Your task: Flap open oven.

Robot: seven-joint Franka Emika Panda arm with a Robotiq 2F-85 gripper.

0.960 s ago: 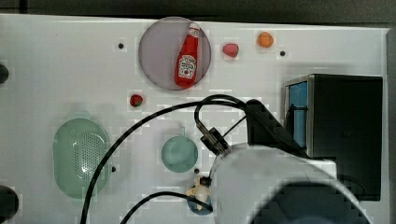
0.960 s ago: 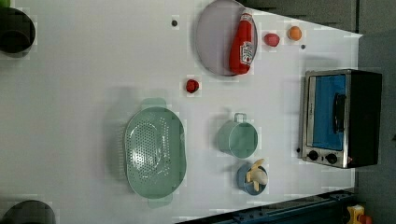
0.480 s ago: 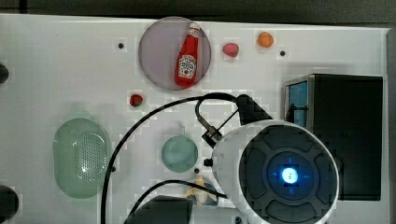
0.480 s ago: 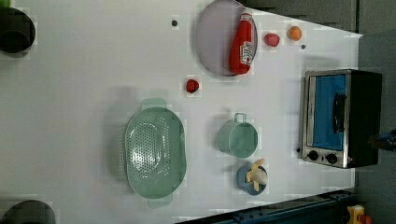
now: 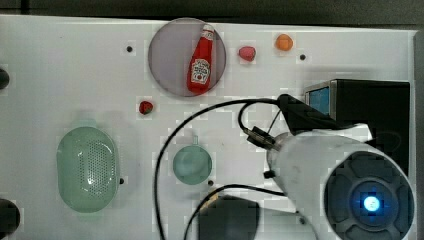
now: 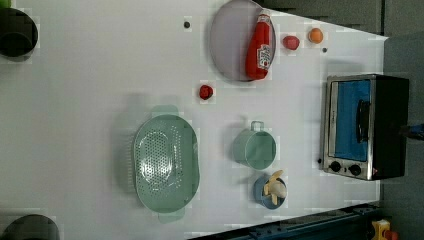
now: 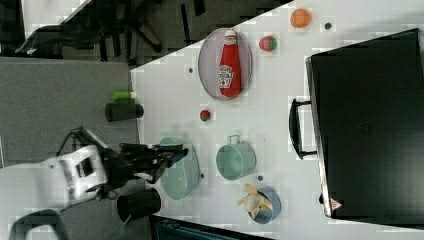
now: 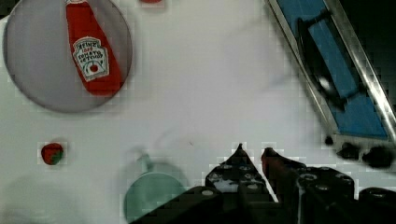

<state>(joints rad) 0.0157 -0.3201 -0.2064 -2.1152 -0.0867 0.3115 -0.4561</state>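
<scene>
**Oven door shut, gripper short of it**

While my arm (image 5: 345,175) covers much of the oven (image 5: 370,120) in the top view, I see the gripper (image 8: 252,154) in the wrist view with its fingertips (image 8: 239,150) nearly together, only a thin gap between them, pinching nothing. The oven's blue glass door (image 8: 336,70) and bar handle (image 8: 317,60) lie beyond the tips, apart from them, door closed. Farther off, a ketchup bottle (image 8: 91,51) rests on a plate (image 8: 37,79) on the white table (image 6: 100,75).

Glossy blue-tinted glass and brushed silver metal on the oven (image 6: 367,127); matt pale-green plastic colander (image 6: 166,162); smooth white table (image 6: 100,75).
</scene>
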